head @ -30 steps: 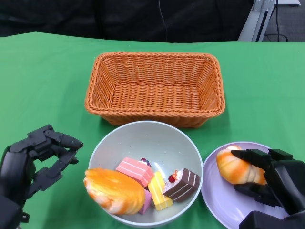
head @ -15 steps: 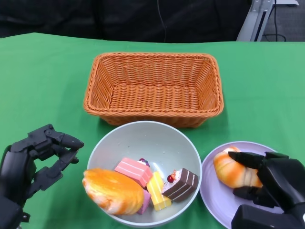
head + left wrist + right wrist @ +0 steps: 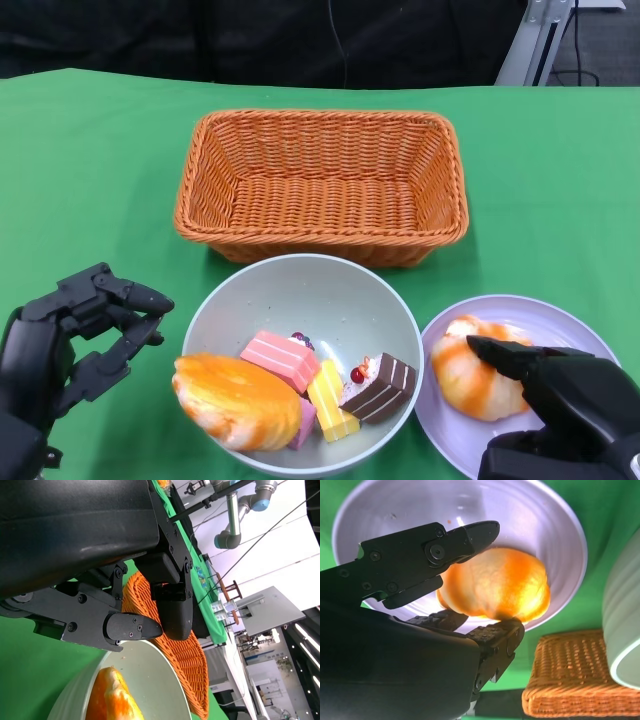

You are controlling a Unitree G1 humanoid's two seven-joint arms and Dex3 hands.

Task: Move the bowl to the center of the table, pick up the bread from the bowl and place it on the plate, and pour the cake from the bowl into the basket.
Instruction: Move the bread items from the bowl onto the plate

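A grey-green bowl (image 3: 300,262) stands in front of the wicker basket (image 3: 320,117). In it lie an orange bread roll (image 3: 235,398) and cake pieces: pink (image 3: 280,358), yellow (image 3: 333,398) and chocolate (image 3: 382,385). To its right, a second bread roll (image 3: 470,375) rests low on the lilac plate (image 3: 560,320), with my right hand (image 3: 565,405) around it. In the right wrist view the fingers (image 3: 435,550) are open on both sides of this roll (image 3: 500,587) over the plate (image 3: 470,505). My left hand (image 3: 70,340) hovers left of the bowl, fingers bent and apart, holding nothing.
The basket has nothing in it and sits just behind the bowl, nearly touching it. Green cloth covers the table. The left wrist view shows the bowl's rim (image 3: 155,675), the roll (image 3: 112,700) and the basket (image 3: 185,655) past my left hand's fingers (image 3: 132,627).
My right hand has shifted slightly and opened, letting go of the roll on the plate. The left hand has stayed put.
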